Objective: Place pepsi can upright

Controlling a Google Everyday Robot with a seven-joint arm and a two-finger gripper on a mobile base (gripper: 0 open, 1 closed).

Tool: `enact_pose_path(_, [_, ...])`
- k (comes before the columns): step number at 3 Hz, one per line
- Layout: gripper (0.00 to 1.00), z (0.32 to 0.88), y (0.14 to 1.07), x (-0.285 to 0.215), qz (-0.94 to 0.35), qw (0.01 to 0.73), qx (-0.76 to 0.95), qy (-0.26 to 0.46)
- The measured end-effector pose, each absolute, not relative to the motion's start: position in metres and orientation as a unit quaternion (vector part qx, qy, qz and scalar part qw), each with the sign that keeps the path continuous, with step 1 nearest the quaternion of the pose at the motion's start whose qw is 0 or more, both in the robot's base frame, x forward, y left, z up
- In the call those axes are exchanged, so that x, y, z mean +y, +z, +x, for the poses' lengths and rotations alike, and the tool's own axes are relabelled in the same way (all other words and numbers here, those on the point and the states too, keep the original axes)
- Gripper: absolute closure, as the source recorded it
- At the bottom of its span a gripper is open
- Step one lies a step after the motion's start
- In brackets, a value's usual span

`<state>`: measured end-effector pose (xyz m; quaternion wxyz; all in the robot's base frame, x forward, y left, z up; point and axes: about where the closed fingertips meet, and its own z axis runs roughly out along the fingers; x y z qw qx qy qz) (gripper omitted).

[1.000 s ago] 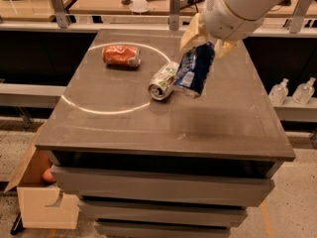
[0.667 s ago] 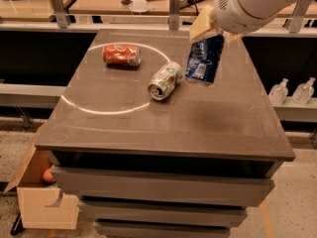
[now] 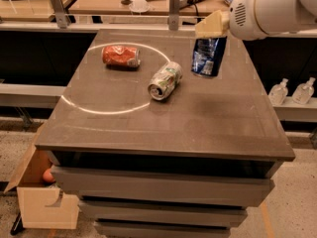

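At upper right, the gripper (image 3: 211,33) has tan blocky fingers (image 3: 213,25) on a rounded white arm (image 3: 270,9) with a dotted grille (image 3: 241,15).

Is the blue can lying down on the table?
No, the claw over the table's far right side holds the pepsi can by its top, nearly upright.

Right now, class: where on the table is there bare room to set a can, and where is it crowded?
The gripper holds the pepsi can above the table, rear right. Free: the front strip, and the right side beside the silver-and-green can. Crowded: left-centre, around that can and the orange-red can.
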<state>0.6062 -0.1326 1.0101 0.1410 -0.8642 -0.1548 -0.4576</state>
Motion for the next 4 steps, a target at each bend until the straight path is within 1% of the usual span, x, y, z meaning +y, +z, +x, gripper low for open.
enact_pose_path(1, [1.0,0.613,0.995,-0.132,-0.837,0.132,-0.203,-0.491])
enact_pose_path(2, [1.0,0.615,0.974,-0.127,-0.791,0.063,-0.277,-0.541])
enact_pose_path(3, [1.0,0.617,0.96,-0.124,-0.765,0.03,-0.298,-0.57])
enact_pose_path(4, [0.96,0.614,0.947,-0.128,-0.751,0.017,-0.283,-0.596])
